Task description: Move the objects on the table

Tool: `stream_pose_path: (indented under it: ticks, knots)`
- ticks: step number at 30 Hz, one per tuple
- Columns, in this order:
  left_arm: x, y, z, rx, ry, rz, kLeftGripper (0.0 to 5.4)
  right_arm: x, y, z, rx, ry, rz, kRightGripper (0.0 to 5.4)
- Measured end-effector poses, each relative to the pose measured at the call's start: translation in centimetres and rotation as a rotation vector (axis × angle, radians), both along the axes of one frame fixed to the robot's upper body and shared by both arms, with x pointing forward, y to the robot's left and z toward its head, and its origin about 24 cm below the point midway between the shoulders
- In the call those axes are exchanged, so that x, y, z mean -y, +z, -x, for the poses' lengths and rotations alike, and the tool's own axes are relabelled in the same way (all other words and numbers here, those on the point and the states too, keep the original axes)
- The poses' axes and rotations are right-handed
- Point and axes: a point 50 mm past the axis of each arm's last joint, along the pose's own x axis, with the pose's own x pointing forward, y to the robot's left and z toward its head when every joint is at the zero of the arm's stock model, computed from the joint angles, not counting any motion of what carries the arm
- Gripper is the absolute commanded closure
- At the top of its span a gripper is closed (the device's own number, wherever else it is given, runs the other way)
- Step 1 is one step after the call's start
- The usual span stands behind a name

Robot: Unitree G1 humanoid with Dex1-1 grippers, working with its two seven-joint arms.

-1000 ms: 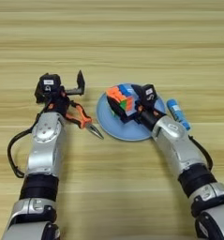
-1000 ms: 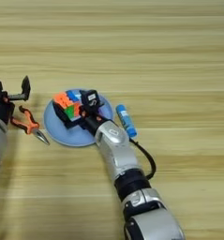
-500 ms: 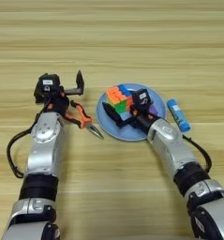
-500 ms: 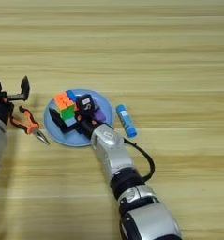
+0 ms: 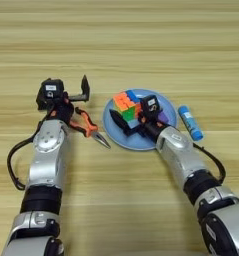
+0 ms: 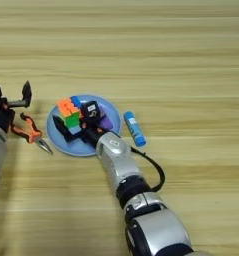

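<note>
cube (image 5: 127,106), purple block (image 5: 162,117) on plate (image 5: 161,100) (light-blue) | glue stick (image 5: 190,122) right | pliers (image 5: 86,125) left

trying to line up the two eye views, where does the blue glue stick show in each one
Left eye view: the glue stick lies right of centre, just off the plate's right rim.
Right eye view: the glue stick lies near the middle, again just right of the plate.
Shared landmark: the puzzle cube on the plate, at the right gripper.
</note>
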Motion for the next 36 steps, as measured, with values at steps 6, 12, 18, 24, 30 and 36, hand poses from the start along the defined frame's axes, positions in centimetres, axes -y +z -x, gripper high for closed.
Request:
stream_pose_path:
  ticks: [6, 12, 18, 24, 30, 36]
  knots:
    - [0.0, 0.0, 0.0, 0.0, 0.0, 0.0, 0.0, 0.0, -0.1, 0.0, -0.009, -0.006, 0.001, 0.52]
    - [0.0, 0.0, 0.0, 0.001, 0.001, 0.0, 0.0, 0.0, -0.2, 0.0, -0.01, -0.007, 0.0, 1.13]
    - [0.0, 0.0, 0.0, 0.002, 0.001, 0.0, 0.0, 0.1, -0.2, 0.0, -0.01, -0.012, -0.004, 1.63]
    - [0.0, 0.2, 0.0, 0.008, 0.0, -0.001, 0.0, 0.2, -0.1, -0.1, 0.0, -0.018, -0.009, 1.99]
    - [0.0, 0.2, 0.0, 0.008, 0.001, -0.001, 0.0, 0.2, 0.9, -0.3, 0.046, -0.021, -0.02, 2.04]
    - [0.0, 0.3, 0.0, 0.012, 0.001, -0.001, 0.0, 0.5, 1.7, 0.1, 0.09, -0.027, -0.031, 2.04]
